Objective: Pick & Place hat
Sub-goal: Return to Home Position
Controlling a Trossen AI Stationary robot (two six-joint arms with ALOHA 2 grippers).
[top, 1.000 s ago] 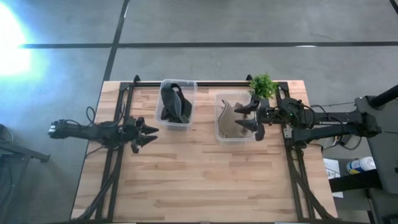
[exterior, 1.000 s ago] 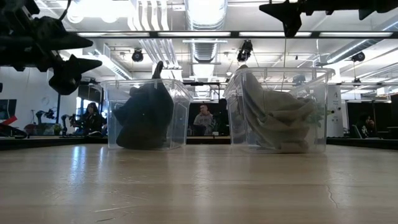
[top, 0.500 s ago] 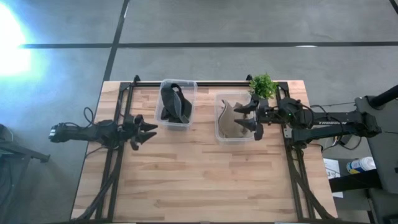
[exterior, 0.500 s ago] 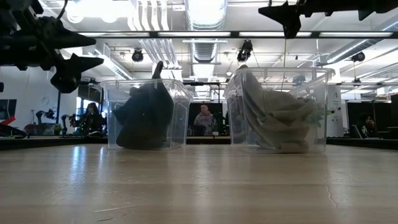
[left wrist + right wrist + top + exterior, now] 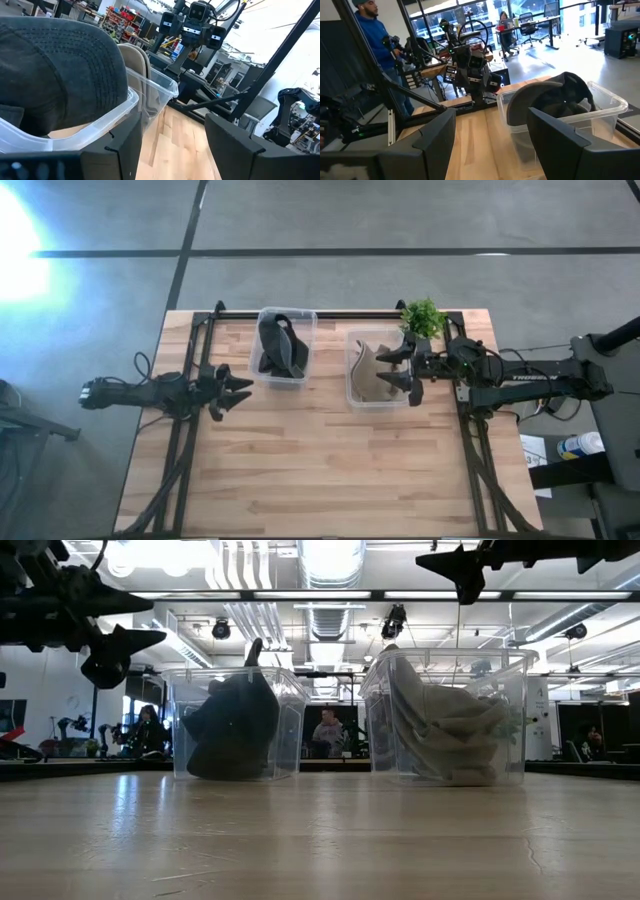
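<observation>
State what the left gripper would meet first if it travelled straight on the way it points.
Likely the near corner of the left bin holding the black cap. The left gripper sits around rim height or above, so it might just clear it.

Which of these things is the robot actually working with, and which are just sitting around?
Part of the job:
- black cap in the left clear bin
- brown cap in the right clear bin
- left gripper, open, beside the left bin
- right gripper, open, above the right bin

Just lying about:
- green plant at the table's back edge
- person in the room behind
</observation>
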